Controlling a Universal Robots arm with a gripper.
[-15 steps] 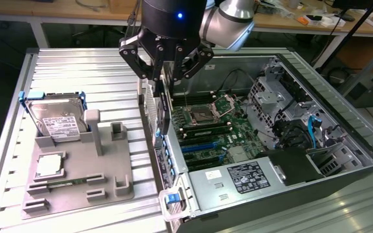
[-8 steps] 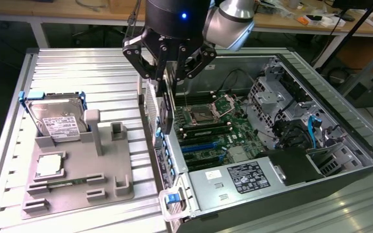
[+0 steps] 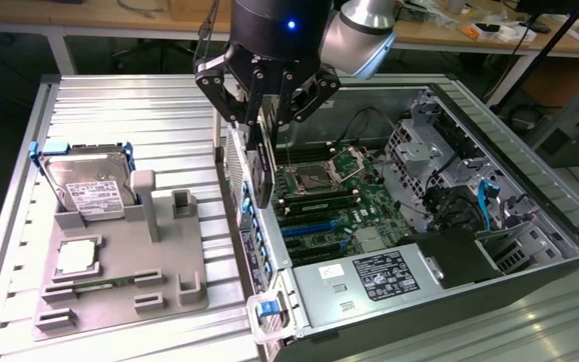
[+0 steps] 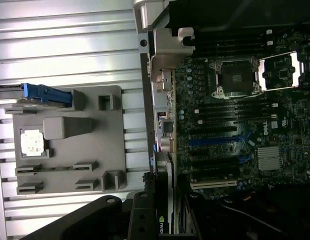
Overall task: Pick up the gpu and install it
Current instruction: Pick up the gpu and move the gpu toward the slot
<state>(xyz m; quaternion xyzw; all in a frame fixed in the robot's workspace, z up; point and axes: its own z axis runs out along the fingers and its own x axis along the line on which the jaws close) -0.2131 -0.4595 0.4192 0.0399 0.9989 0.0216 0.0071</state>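
The gpu (image 3: 262,162), a thin dark card, hangs edge-down from my gripper (image 3: 266,113), whose fingers are shut on its upper edge. It sits above the left wall of the open computer case (image 3: 440,98), beside the motherboard (image 3: 335,200), and clear of the blue expansion slots (image 3: 315,226). In the wrist view the gpu (image 4: 164,220) shows a green logo between the gripper (image 4: 162,207) fingers, over the case wall next to the motherboard (image 4: 235,135).
A grey fixture tray (image 3: 118,249) lies at the exterior view's left, holding a hard drive in a blue caddy (image 3: 88,185), a CPU (image 3: 76,258) and a RAM stick (image 3: 108,284). The power supply (image 3: 370,279) and cables (image 3: 470,204) crowd the case.
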